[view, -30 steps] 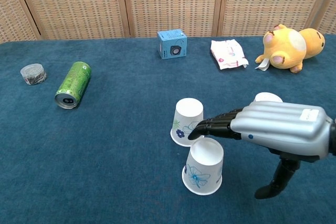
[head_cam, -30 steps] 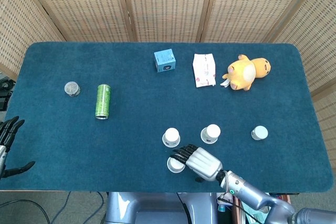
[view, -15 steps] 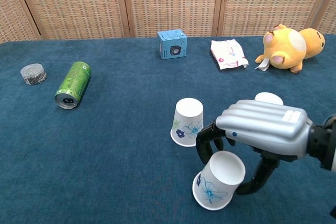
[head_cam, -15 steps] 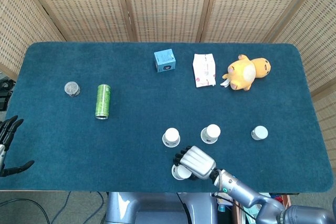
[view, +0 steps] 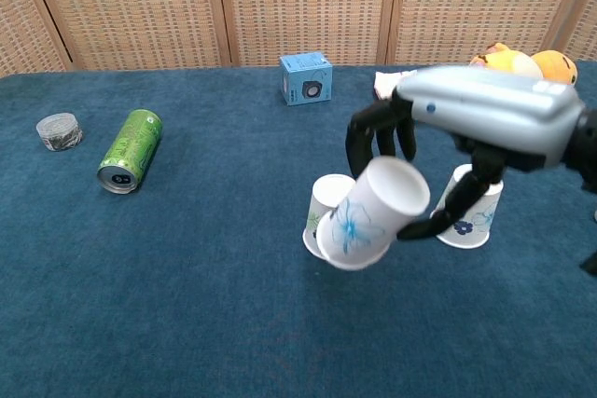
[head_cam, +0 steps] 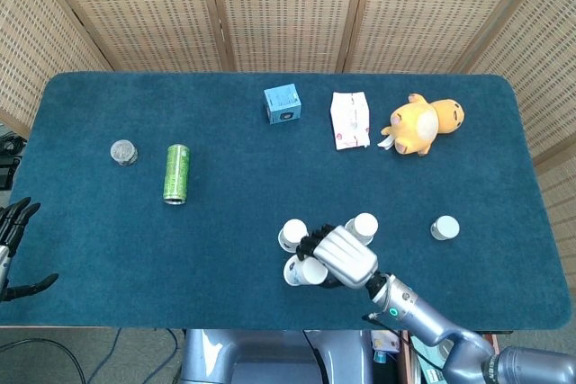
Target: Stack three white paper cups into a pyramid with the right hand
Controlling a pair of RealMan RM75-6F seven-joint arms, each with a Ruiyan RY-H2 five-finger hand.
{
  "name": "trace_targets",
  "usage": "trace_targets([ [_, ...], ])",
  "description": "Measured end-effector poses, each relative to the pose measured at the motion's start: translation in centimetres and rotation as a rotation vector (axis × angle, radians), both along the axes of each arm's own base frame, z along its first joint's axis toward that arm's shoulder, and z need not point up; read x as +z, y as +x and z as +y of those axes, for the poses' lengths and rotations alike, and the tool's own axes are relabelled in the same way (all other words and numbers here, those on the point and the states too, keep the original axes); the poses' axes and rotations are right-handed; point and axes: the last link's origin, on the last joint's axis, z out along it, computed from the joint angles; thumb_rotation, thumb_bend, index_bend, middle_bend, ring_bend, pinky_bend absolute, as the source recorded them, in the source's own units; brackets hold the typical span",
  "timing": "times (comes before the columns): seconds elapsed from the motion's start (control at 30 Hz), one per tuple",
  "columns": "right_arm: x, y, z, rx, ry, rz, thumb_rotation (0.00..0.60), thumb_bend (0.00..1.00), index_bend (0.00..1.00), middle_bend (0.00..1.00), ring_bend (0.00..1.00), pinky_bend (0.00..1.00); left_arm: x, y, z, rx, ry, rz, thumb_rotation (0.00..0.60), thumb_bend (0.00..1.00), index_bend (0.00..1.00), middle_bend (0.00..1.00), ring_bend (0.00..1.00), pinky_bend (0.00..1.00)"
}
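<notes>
Above the table (view: 187,323), right hand (view: 485,123) has lifted the cup (view: 368,216).

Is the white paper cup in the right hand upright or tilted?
Tilted. The white paper cup held by the right hand leans, its closed end up to the right, clear of the table.

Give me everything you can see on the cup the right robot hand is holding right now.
The held cup is a white paper cup with a blue flower print on its side. The right robot hand grips it from above, lifted off the table and tilted, its closed base toward the hand and its rim down and left. It hangs in front of the two standing cups.
</notes>
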Motion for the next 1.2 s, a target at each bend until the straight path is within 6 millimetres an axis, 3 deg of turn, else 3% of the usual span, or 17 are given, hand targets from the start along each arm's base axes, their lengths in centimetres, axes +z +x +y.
trace_targets([
  [0.1,2.2,1.1,-2.5,-0.032,-0.084,-0.019,0.6,0.3,0.51,0.55,0.49,0.53,0.1,-0.2,0.4,0.016,0.003,-0.003,0.6,0.06,0.0,0.0,0.0,0.0],
  [0.33,4.9,1.6,-8.2,-0.204,-0.206,0.004,0.6,0.3,0.51,0.56,0.49,0.53,0.0,-0.3,1.0,0.023,0.001,-0.005,0.6,0.06,0.0,0.0,0.0,0.0],
  [0.47,4.8,1.3,-10.9,-0.304,-0.24,0.038,0.6,0.3,0.51,0.56,0.49,0.53,0.0,-0.5,1.4,0.037,-0.002,-0.006,0.6,0.06,0.0,0.0,0.0,0.0],
  [0.57,3.7,1.3,-12.4,-0.339,-0.243,0.079,0.6,0.3,0.51,0.56,0.49,0.53,-0.1,-0.7,1.7,0.05,-0.006,-0.007,0.6,0.06,0.0,0.0,0.0,0.0],
  [0.87,-1.0,1.2,-13.3,-0.279,-0.216,0.256,0.6,0.3,0.51,0.56,0.49,0.53,-0.2,-1.1,2.4,0.08,-0.016,-0.006,0.6,0.06,0.0,0.0,0.0,0.0],
  [1.2,-3.0,1.1,-12.3,-0.17,-0.213,0.406,0.6,0.3,0.51,0.56,0.49,0.53,-0.3,-1.2,2.6,0.086,-0.025,-0.004,0.6,0.06,0.0,0.0,0.0,0.0],
])
